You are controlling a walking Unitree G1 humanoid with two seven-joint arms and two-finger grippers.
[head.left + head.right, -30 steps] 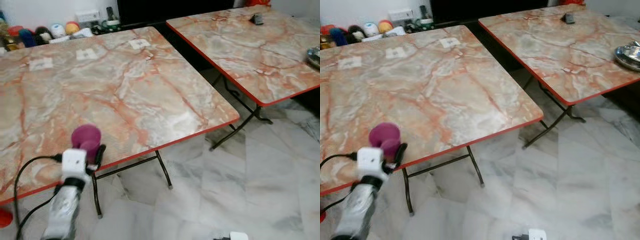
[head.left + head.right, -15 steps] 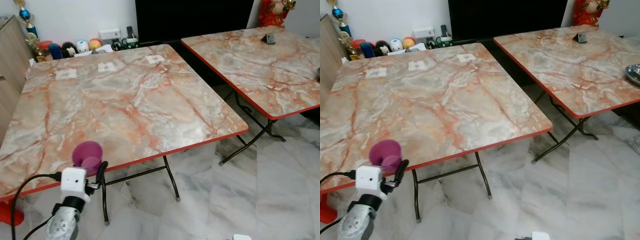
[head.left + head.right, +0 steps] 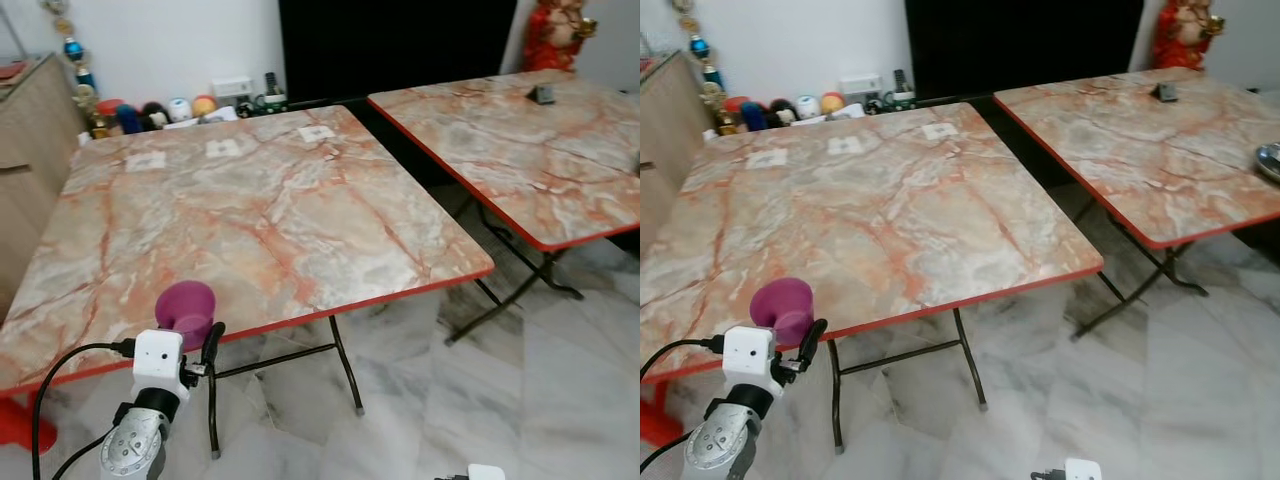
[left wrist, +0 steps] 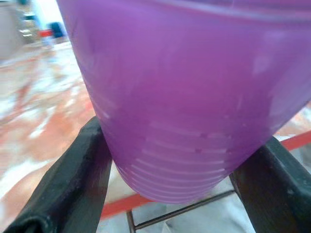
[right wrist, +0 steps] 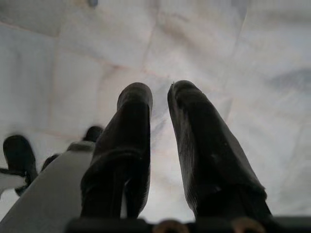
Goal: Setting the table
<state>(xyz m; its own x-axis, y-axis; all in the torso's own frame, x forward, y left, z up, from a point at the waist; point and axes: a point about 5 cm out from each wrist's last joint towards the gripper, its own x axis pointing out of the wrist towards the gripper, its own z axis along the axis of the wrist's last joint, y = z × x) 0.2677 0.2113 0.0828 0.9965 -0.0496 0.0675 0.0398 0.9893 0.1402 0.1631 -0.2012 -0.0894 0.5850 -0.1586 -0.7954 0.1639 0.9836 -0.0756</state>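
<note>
From the head cameras, the left gripper point(image 3: 195, 335) holds a purple cup point(image 3: 185, 310) just over the near red edge of the marble-topped folding table point(image 3: 300, 200), toward its near left corner, with a second like table point(image 3: 520, 150) standing to the right over the pale tiled floor point(image 3: 480, 400). The left wrist view has the cup's ribbed wall point(image 4: 189, 97) pinched between the two black fingers point(image 4: 80, 179), the table's red edge just beneath it. In the right wrist view the right gripper point(image 5: 160, 102) hangs over the floor, its fingers point(image 5: 126, 141) only a narrow gap apart and holding nothing.
</note>
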